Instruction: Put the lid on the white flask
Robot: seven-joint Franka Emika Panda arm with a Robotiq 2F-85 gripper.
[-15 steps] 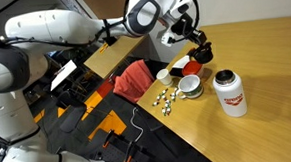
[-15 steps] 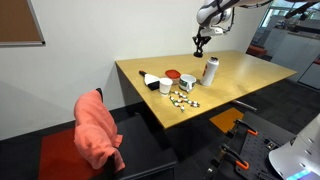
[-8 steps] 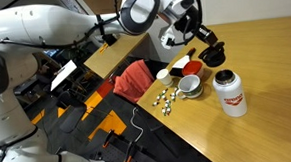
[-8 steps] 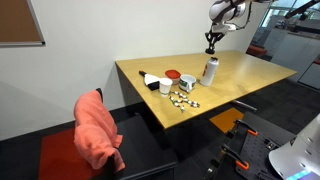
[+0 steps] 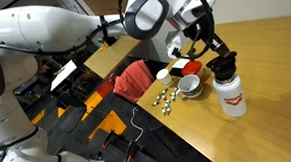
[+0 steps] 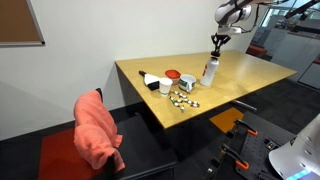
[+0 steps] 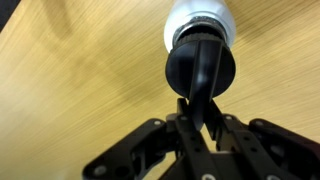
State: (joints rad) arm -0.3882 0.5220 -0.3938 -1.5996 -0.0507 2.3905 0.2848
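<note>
The white flask with red lettering stands upright on the wooden table; it also shows in the other exterior view and in the wrist view. My gripper is shut on the black round lid and holds it just above the flask's mouth. In the wrist view the lid sits between my fingers, directly in front of the flask's top. I cannot tell whether the lid touches the mouth.
A red piece, low white cups and several small round items lie next to the flask. A red cloth hangs on a chair beyond the table edge.
My gripper has carried the lid sideways from over the red piece and cups to directly above the flask, and raised it slightly.
</note>
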